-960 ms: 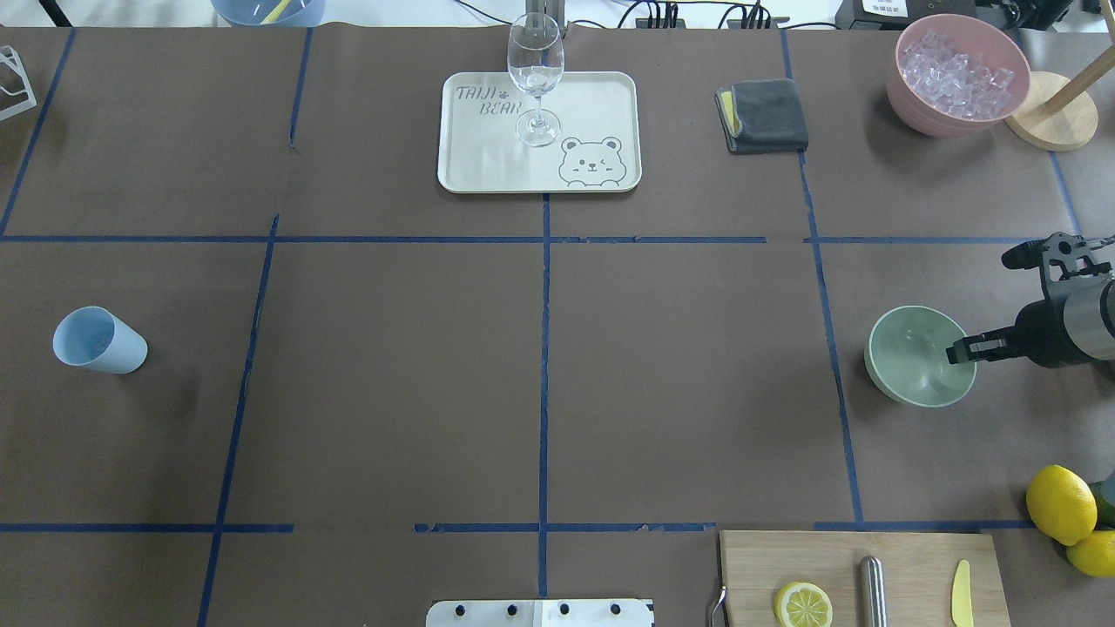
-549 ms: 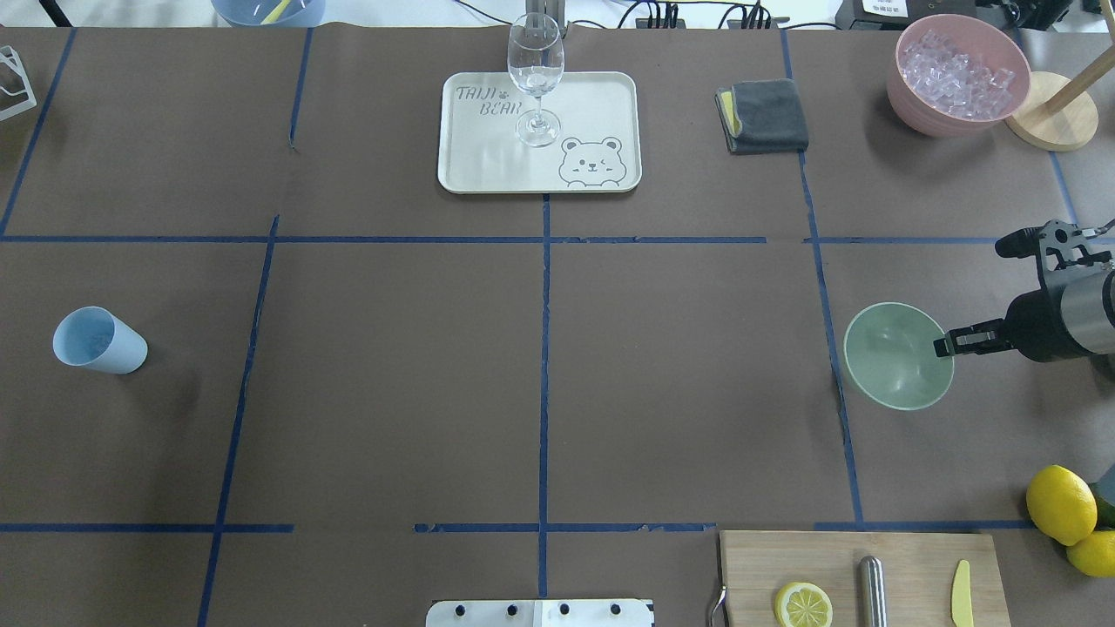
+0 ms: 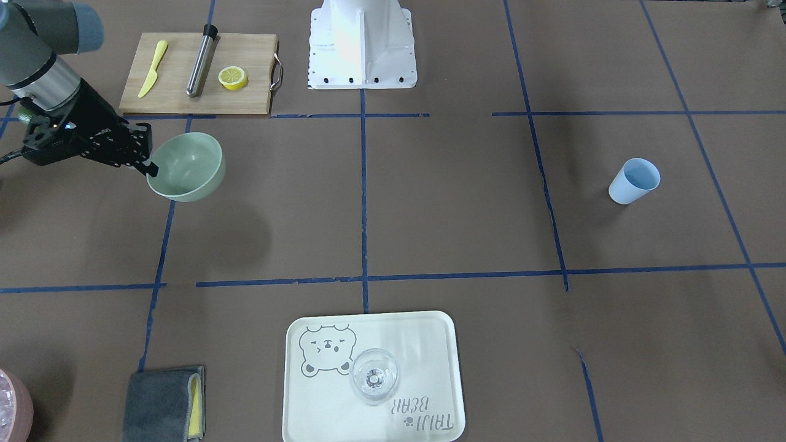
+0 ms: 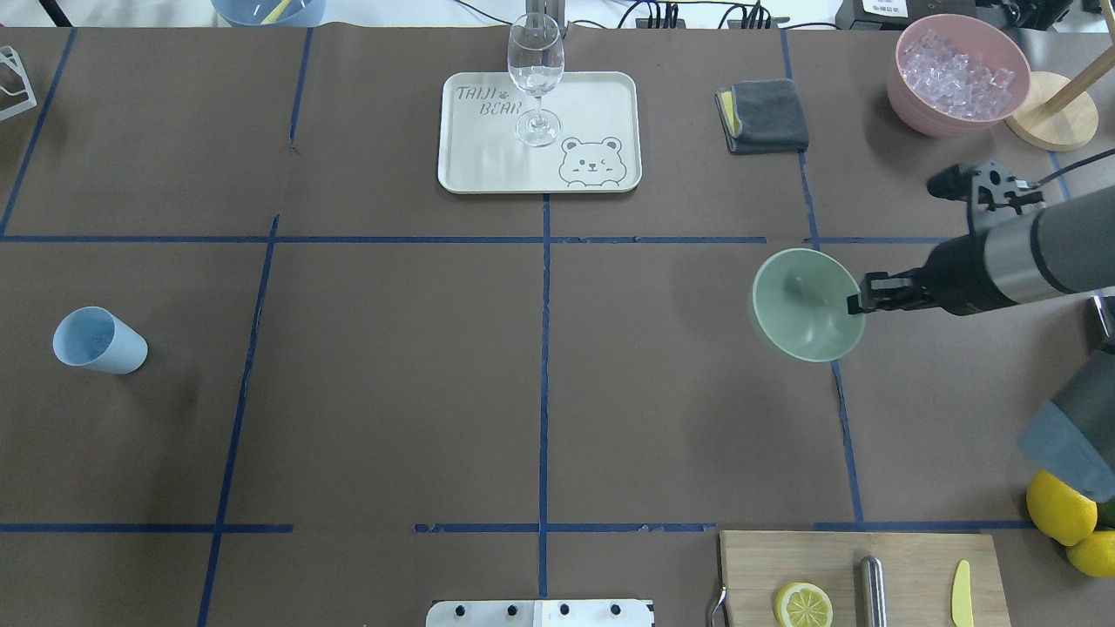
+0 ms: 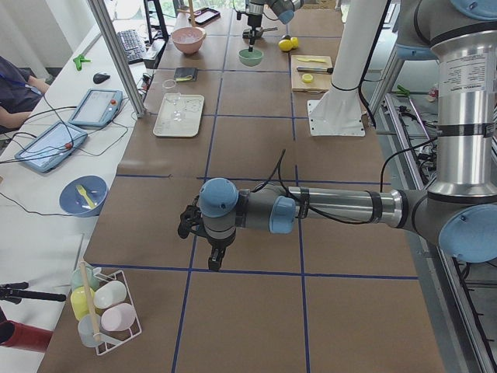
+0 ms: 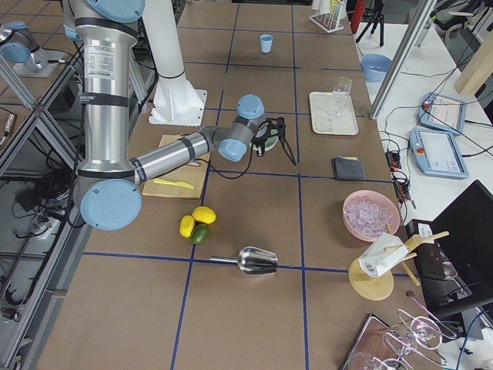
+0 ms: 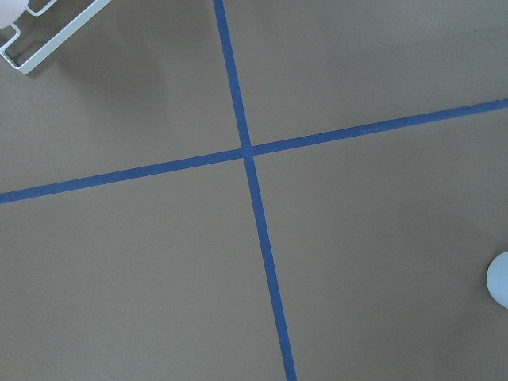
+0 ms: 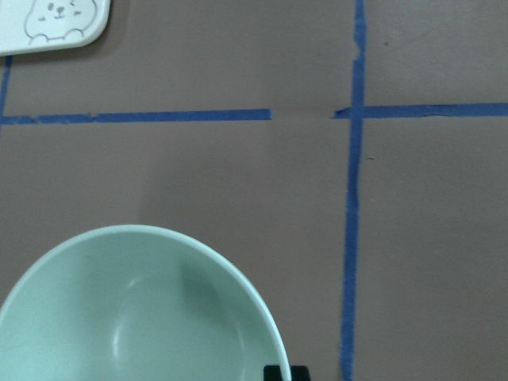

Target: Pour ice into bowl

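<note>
The pale mint-green bowl (image 4: 806,305) hangs tilted above the table, right of centre, and it is empty (image 8: 135,317). My right gripper (image 4: 858,301) is shut on the bowl's rim from the right side (image 3: 147,167). The ice (image 4: 954,70) is a heap of clear cubes in a pink container (image 4: 923,117) at the far right corner. My left gripper (image 5: 214,256) shows only in the exterior left view, low over bare table near the left end, and I cannot tell whether it is open or shut.
A light blue cup (image 4: 97,341) stands at the left. A wine glass (image 4: 536,74) stands on a bear tray (image 4: 601,104) at the back. A grey cloth (image 4: 765,115), a cutting board (image 4: 906,557), lemons (image 4: 1058,505) and a metal scoop (image 6: 258,260) lie on the right.
My right gripper has carried the bowl up off the table and leftward toward the centre line. The arm now reaches further into the overhead view.
</note>
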Robot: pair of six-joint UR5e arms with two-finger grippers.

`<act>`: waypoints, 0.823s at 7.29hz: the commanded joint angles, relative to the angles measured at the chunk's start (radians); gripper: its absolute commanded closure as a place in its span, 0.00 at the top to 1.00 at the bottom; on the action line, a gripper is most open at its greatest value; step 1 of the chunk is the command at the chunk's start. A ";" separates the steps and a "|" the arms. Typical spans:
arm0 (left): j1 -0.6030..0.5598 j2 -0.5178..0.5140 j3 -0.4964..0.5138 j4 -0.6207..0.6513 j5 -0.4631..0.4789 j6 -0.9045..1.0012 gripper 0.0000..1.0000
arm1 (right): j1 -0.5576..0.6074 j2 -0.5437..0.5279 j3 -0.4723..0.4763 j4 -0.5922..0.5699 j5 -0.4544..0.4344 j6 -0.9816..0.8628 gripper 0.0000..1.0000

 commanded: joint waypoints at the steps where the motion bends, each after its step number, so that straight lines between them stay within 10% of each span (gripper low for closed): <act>1: 0.000 0.000 0.000 0.000 -0.001 -0.001 1.00 | -0.064 0.225 0.000 -0.219 -0.037 0.069 0.00; 3: 0.000 0.000 0.001 0.000 -0.006 -0.001 1.00 | -0.188 0.454 -0.026 -0.535 -0.151 0.089 0.00; 6: 0.000 0.002 0.001 0.002 -0.011 -0.003 1.00 | -0.311 0.779 -0.378 -0.550 -0.255 0.251 0.00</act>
